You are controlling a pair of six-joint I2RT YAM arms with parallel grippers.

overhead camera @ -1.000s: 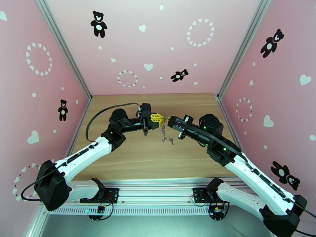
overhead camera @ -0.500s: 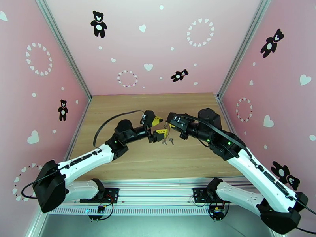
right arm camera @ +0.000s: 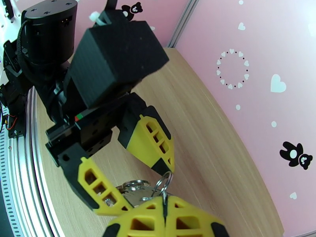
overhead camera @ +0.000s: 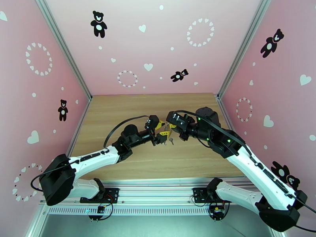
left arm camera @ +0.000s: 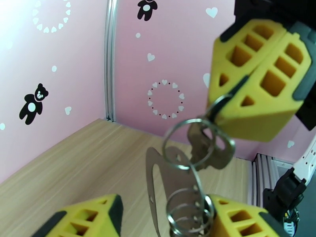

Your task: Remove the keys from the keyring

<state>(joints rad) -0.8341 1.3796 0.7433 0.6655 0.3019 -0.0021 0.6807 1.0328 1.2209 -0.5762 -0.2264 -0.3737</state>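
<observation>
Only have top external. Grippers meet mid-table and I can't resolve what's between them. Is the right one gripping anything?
Observer: Yes. In the right wrist view the right gripper is shut on a thin top ring of the bunch.
Operator: Left jaws?
Observer: Open. In the same view the left gripper has its fingers apart, one on either side of the keys.
Operator: Keys off?
Observer: Only one, which lies on the table. In the left wrist view the rest hang threaded on a split ring just below the right gripper's tips. The keyring, a flat oval loop, dangles beside them.
</observation>
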